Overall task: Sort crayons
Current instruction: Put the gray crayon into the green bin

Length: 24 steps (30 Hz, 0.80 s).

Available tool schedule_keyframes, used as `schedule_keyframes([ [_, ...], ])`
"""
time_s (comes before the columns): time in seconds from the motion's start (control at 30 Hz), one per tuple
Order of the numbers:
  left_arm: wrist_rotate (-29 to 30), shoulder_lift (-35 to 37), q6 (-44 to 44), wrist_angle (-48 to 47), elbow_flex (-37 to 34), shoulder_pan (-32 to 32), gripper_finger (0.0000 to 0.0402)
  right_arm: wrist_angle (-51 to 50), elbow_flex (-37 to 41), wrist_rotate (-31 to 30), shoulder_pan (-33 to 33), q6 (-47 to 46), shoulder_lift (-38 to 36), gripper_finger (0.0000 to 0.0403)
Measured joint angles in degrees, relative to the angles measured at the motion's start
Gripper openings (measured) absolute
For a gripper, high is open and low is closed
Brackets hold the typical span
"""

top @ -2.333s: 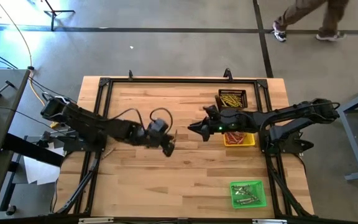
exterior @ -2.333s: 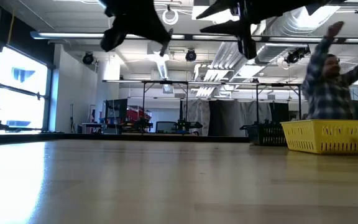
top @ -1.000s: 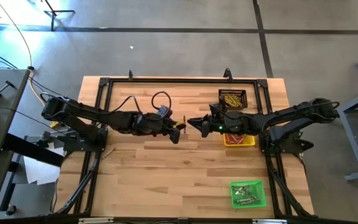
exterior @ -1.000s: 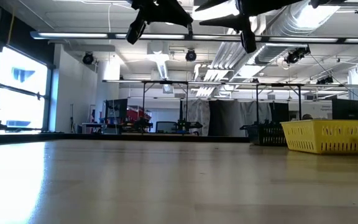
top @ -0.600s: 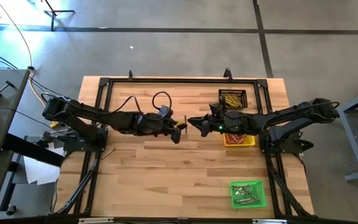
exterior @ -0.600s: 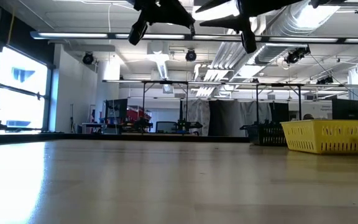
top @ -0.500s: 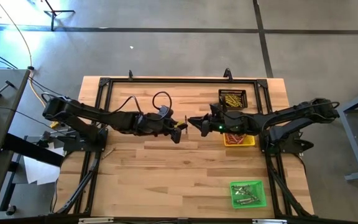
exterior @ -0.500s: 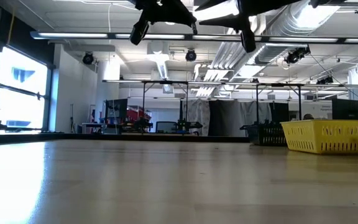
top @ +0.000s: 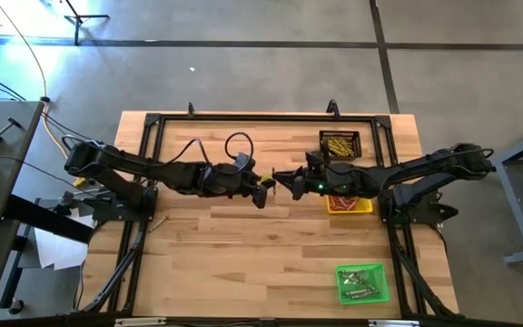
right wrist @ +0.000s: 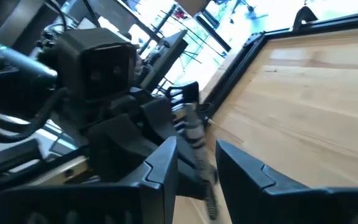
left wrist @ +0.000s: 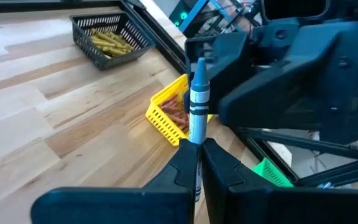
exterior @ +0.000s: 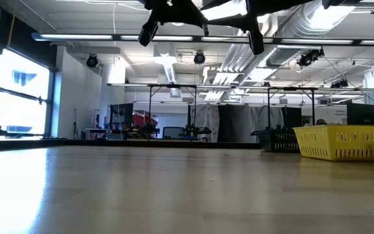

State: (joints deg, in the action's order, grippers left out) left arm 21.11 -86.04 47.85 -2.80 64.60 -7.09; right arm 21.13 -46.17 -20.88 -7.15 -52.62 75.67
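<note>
A grey paper-wrapped crayon with dark bands (left wrist: 197, 106) is up in the air over the middle of the pale wooden table (top: 243, 263), pinched near its middle by the left gripper (left wrist: 199, 163), whose jaws are pressed tight on it. Its free tip points past the right gripper (right wrist: 194, 163), which faces it from just beside, jaws spread with the crayon lying in the gap between them. It looks like a mid-air handover. To do it well, I reckon the right jaws should close squarely on the bare upper half before the left lets go, or the thin stick could twist and drop. Near the right arm sit a yellow mesh tray of reddish crayons (left wrist: 166, 117), a black mesh tray of yellow crayons (left wrist: 107, 38) and a green tray (top: 363, 282), likely where this grey one belongs.
</note>
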Motion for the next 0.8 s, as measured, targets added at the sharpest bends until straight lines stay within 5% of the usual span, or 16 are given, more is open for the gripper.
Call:
schedule_keyframes([
  [0.6, -1.73, -1.95, -3.55, -5.39, 4.55, -0.15, 0.0, -19.44, -14.84, -0.12, -0.49, 6.54, 5.72, 0.009],
  [0.8, -1.73, -1.5, -3.54, -6.65, 4.53, -0.22, 0.0, -21.92, -14.99, -0.66, -0.47, 6.38, 5.69, 0.0025],
])
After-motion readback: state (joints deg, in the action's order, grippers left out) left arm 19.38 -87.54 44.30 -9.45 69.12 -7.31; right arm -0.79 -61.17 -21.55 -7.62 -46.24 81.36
